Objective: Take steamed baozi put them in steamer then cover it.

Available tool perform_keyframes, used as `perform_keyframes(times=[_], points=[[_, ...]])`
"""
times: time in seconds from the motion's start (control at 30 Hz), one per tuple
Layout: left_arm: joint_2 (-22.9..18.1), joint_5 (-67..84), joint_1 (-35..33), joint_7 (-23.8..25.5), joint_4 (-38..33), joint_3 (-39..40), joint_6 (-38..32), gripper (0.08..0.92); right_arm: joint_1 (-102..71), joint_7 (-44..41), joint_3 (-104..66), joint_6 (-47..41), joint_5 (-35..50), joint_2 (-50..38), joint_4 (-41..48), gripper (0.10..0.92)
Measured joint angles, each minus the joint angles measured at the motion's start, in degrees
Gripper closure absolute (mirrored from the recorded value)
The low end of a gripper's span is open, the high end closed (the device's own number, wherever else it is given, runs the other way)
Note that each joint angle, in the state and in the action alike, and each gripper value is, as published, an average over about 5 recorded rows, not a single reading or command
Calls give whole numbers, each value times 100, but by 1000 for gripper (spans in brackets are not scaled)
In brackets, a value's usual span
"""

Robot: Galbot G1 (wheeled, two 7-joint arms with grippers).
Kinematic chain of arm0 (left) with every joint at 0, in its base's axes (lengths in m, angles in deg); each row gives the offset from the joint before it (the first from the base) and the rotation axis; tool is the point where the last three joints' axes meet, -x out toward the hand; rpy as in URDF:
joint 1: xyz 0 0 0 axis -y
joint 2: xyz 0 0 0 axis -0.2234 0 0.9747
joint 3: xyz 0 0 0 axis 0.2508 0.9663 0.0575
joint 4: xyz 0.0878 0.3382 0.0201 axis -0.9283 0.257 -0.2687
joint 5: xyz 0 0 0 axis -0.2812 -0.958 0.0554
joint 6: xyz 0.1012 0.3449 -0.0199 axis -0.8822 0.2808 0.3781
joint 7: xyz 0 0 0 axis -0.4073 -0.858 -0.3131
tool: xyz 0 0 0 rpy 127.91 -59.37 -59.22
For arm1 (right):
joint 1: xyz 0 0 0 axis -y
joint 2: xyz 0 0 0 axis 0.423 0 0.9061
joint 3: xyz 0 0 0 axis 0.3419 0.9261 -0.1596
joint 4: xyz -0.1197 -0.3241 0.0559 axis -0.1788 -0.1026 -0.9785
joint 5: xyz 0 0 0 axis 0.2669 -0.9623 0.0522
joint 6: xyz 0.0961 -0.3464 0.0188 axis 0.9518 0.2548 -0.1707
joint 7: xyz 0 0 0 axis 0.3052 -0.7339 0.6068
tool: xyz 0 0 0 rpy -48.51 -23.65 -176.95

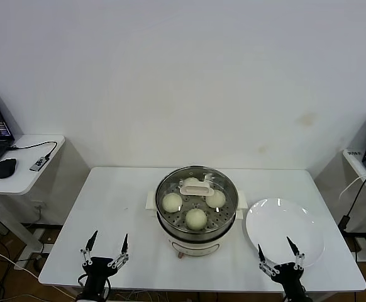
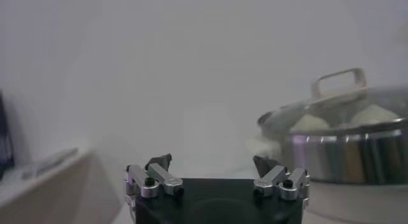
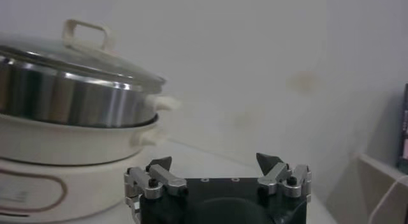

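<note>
The steamer [image 1: 197, 236] stands mid-table, a shiny steel pot on a cream-white base. Its glass lid [image 1: 170, 182] with a cream handle [image 1: 197, 187] sits on top. Under the glass I see three baozi [image 1: 196, 218]; a fourth is mostly hidden behind the handle. My left gripper [image 1: 108, 245] is open and empty near the table's front edge, left of the steamer. My right gripper [image 1: 276, 250] is open and empty at the front right, over the plate's near edge. The steamer shows in the left wrist view [image 2: 347, 155] and the right wrist view [image 3: 70, 97].
An empty white plate [image 1: 285, 226] lies right of the steamer. A side table [image 1: 26, 165] at the left holds a laptop, a mouse and a small device. Another side table [image 1: 365, 173] with a laptop and cable stands at the right.
</note>
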Motion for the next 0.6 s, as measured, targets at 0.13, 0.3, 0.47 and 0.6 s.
perform_keyframes(times=[0.13,0.3,0.47,0.6], points=[[-36,292,-92,108,89,-90,-82,177,-70,-28,60,26,-7,-30,-28,203],[-67,524,-223,213,120,-157,-150,177,-160,-71,110,5,24,-89,-104,203],[-75,699,-324,317,181,-228,-218,177,-258,-130,162,-69,99,-117,-193,203],[-104,772,-360,377,235,-255,-261,177,-295,-151,169,-86,139,-134,-213,203]])
